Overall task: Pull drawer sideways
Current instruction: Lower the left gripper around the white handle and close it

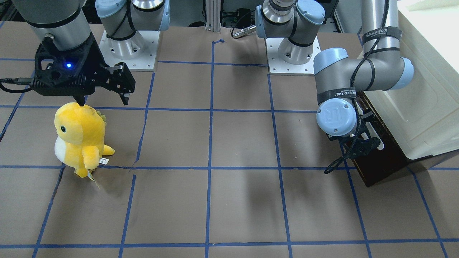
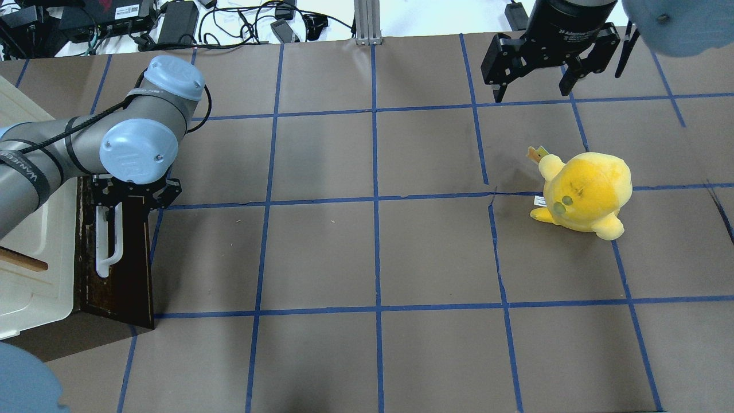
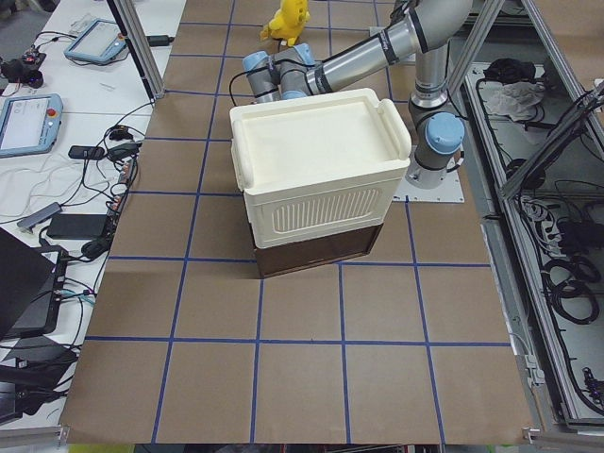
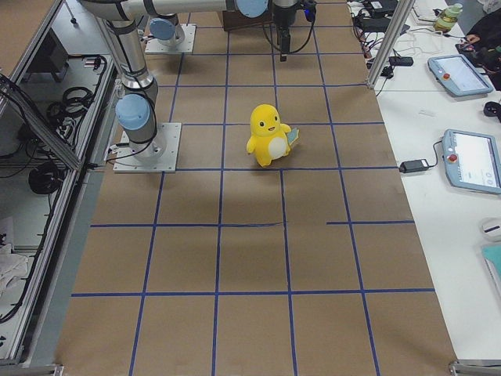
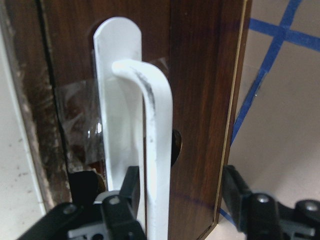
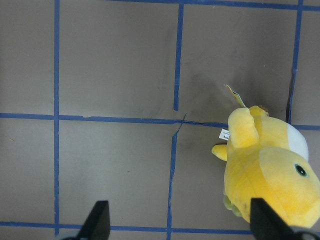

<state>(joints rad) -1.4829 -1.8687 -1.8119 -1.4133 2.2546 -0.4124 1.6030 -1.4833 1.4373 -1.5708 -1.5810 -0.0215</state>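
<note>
The dark brown drawer (image 2: 123,275) sits under a cream-white cabinet at the table's left end; it also shows in the front view (image 1: 385,163) and the left side view (image 3: 316,253). No pale interior shows. Its white bar handle (image 2: 109,241) runs along the front (image 5: 200,75). My left gripper (image 2: 136,199) is open and straddles the handle's far end (image 5: 157,150); one finger (image 5: 125,200) is right beside the bar, the other (image 5: 237,192) stands apart. My right gripper (image 2: 533,86) is open and empty, high above the table (image 1: 104,100).
The cream-white cabinet (image 2: 34,246) with a small wooden handle (image 2: 23,261) stands on top of the drawer. A yellow plush toy (image 2: 585,192) stands on the right half of the table, below my right gripper (image 6: 270,165). Blue tape lines grid the brown table.
</note>
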